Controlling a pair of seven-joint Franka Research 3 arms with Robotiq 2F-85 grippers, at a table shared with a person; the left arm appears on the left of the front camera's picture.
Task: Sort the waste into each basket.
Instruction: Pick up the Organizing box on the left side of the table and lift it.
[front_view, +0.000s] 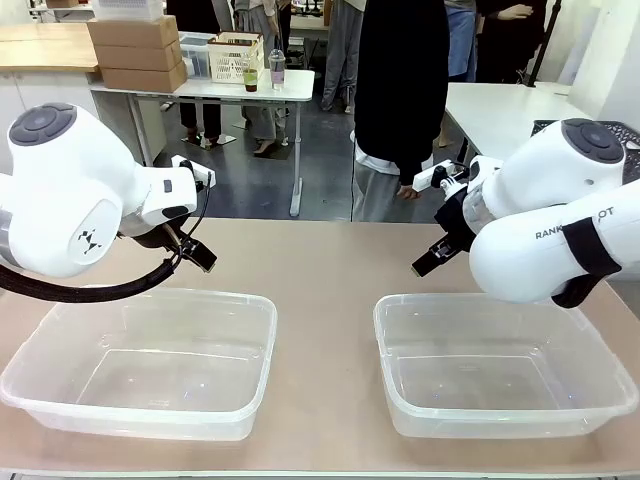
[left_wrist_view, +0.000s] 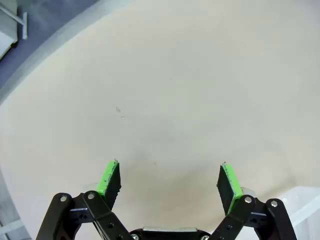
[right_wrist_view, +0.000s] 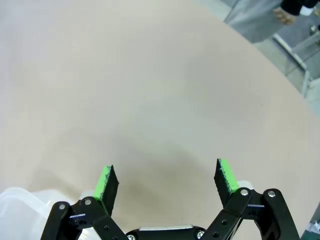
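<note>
Two clear plastic tubs stand on the tan table, one at the near left and one at the near right; both hold nothing. My left gripper hovers above the far edge of the left tub, and in its wrist view it is open over bare tabletop. My right gripper hangs above the far edge of the right tub; its wrist view shows it open, nothing between the green pads. No cans, bottles or cups are on the tan table, and no dark lattice basket shows.
A person in a black top stands at the far side of the table, one hand hanging near its edge. A corner of the left tub and of the right tub shows in the wrist views.
</note>
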